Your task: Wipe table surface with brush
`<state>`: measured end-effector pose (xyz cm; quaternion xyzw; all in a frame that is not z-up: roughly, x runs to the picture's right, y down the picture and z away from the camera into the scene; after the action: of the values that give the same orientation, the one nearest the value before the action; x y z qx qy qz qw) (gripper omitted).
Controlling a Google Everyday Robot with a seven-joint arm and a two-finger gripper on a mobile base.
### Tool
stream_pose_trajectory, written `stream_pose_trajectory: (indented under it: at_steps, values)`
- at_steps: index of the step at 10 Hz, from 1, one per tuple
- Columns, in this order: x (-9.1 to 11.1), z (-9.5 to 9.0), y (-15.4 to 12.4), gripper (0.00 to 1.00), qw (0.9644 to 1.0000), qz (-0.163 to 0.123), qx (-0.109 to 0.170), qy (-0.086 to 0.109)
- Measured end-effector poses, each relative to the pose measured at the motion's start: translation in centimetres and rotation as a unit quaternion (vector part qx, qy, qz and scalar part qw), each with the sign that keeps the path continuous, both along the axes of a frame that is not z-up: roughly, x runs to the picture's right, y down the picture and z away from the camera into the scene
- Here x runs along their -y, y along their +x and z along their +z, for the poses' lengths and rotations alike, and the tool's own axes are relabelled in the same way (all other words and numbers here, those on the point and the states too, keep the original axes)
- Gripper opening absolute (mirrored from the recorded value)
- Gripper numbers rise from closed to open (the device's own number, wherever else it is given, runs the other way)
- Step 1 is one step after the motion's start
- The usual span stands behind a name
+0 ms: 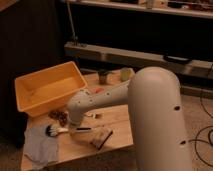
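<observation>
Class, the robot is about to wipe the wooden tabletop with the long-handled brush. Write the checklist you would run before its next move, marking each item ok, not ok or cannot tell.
1. Gripper lowered at the brush handle and shut: ok.
2. Brush actually clamped: cannot tell, the wrist hides the contact.
3. Bristle head on bare table surface: not ok, it lies at the grey cloth edge.
4. Wiping path free: not ok, the wooden block brush lies just to the right.
5. Yellow tub apart from the gripper: ok.
</observation>
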<state>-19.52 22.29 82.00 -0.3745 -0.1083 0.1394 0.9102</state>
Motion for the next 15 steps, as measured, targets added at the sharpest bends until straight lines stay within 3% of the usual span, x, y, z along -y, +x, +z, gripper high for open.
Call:
stream_pose_trajectory:
  at_steps: [2,4,6,9,12,15]
  values:
    - [0.6,-0.5,0.2,0.0,0.9999,0.013,-0.005,-0.005]
    - [2.1,-1.3,0.5,0.0,0.9987,0.046,-0.015,-0.017]
    - [3.8,-2.3,1.0,0.0,0.9948,0.086,-0.03,-0.044]
    - [6.7,-4.3,1.6,0.0,0.9912,0.096,-0.05,-0.076]
    - [10.6,-8.8,6.3,0.0,0.982,0.124,-0.077,-0.12]
    - [11.6,-11.9,10.2,0.0,0.974,0.14,-0.108,-0.142]
